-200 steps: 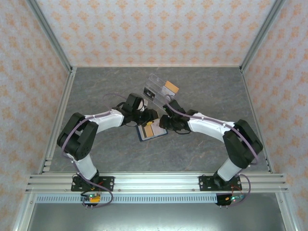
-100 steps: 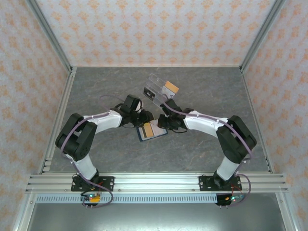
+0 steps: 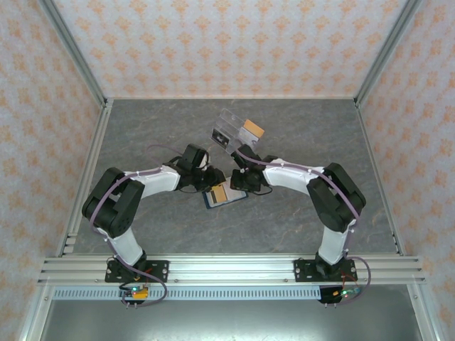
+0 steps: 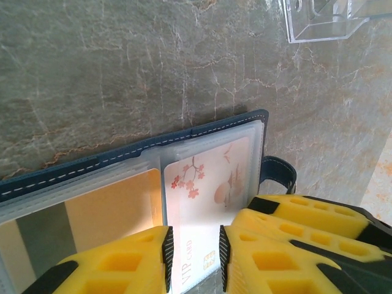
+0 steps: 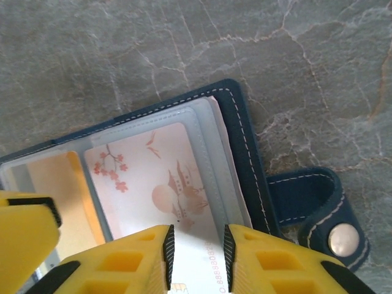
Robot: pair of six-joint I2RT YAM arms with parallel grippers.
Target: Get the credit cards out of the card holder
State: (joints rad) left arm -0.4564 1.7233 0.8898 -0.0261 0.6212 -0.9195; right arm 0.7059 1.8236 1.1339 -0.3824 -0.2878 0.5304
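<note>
Card holder (image 3: 213, 202) lies open mid-table, just near of clear box (image 3: 234, 131). Left gripper (image 4: 193, 254) in from left: fingers slightly apart, tips over whitish blossom card (image 4: 208, 177) in its pocket. Right gripper (image 5: 196, 254) in from right: same narrow gap, same card. Cannot tell if either touches it. Orange-tan card (image 4: 116, 205) sits in neighbouring pocket. Clasp tab (image 5: 318, 208) sticks out on blossom-card side.

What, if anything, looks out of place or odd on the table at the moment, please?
Nothing is spilled or damaged. The one oddity: the left tool and the right tool both crowd one end of the same whitish blossom card in the open card holder.
</note>
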